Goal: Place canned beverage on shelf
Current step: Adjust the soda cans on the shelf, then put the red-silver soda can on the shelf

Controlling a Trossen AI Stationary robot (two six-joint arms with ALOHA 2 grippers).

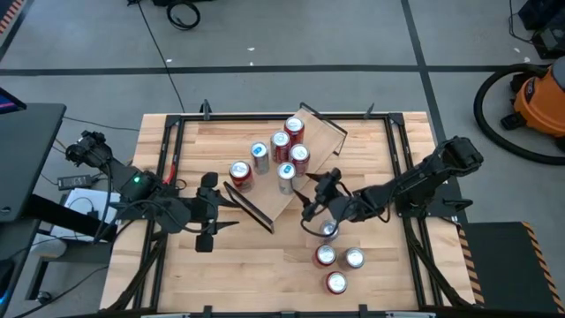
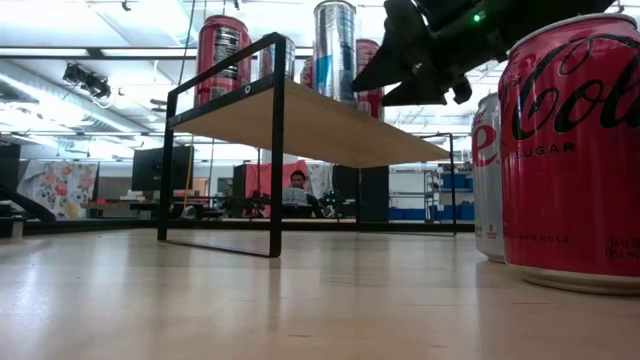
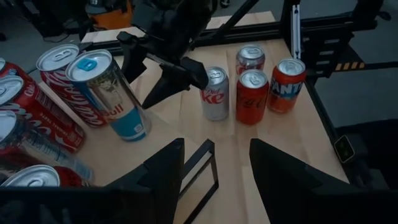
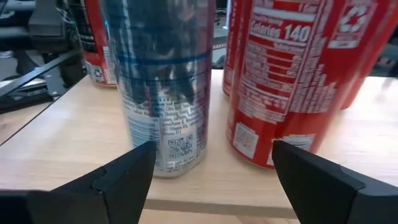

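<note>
right gripper (image 1: 311,196) open, empty, by the shelf (image 1: 311,141) — six cans (image 1: 285,177) crowd it; left gripper (image 1: 231,210) open, empty.

From overhead, my right arm covered part of the silver can (image 1: 329,230) just off the shelf's (image 1: 320,134) near edge, leaving most of its lid in sight. My right wrist camera cut the slim blue-and-silver can (image 4: 163,87) and the red can (image 4: 283,74) beside it off at the top (their lids lay beyond the frame), and the small print on the slim one was too blurred to read. At table height, a large red can (image 2: 572,150) ran off the picture's right edge, hiding whatever stood behind it.
</note>
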